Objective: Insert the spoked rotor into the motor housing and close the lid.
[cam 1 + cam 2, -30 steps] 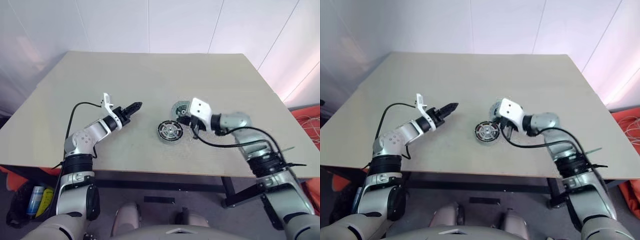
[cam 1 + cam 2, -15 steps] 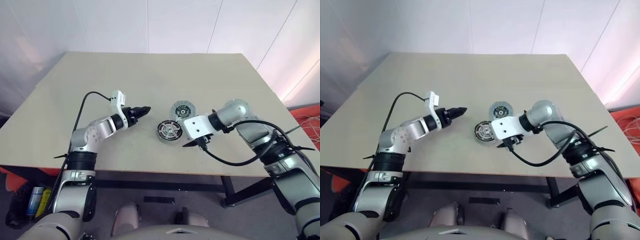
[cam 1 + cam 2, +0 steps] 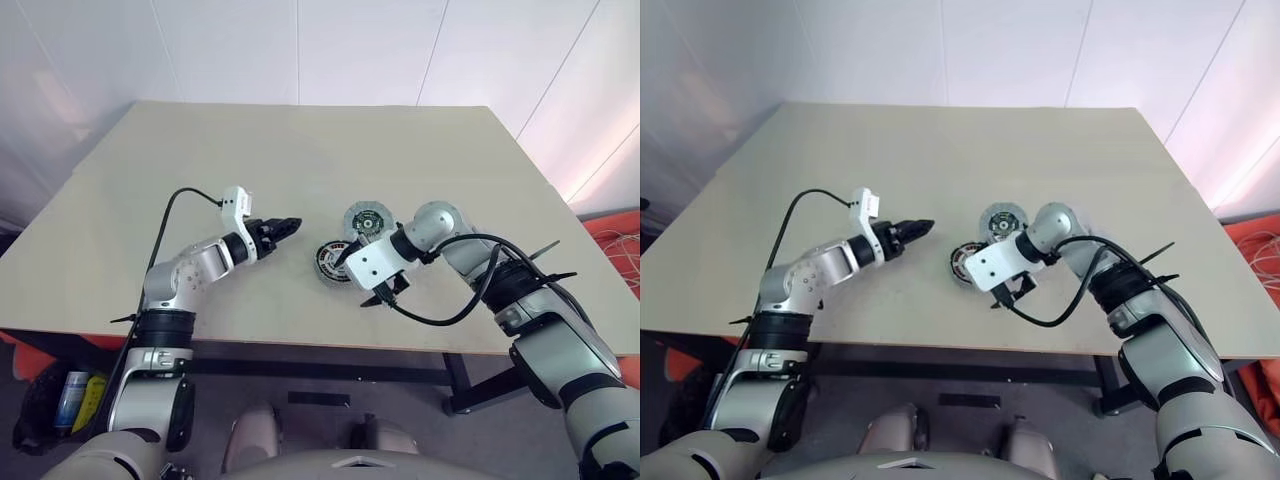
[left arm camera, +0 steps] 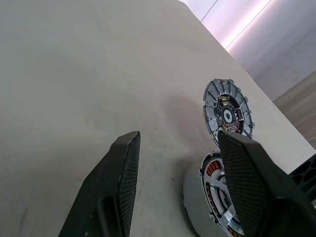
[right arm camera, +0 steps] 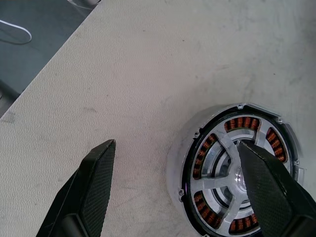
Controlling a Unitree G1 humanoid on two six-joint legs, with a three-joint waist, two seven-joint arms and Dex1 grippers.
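I'm hovering the right hand [image 5: 175,190], released wide, over the motor housing [image 5: 237,170], rotor spokes already sitting inside it, near the desk's [image 3: 300,150] front edge. Lid [image 4: 227,114] lying just behind it. Left hand [image 4: 177,185] half-spread, empty. Risk: a descending finger could clip the housing rim and shove it.

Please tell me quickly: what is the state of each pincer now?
Left pincer: open, holding nothing.
Right pincer: open, holding nothing, above the motor housing.
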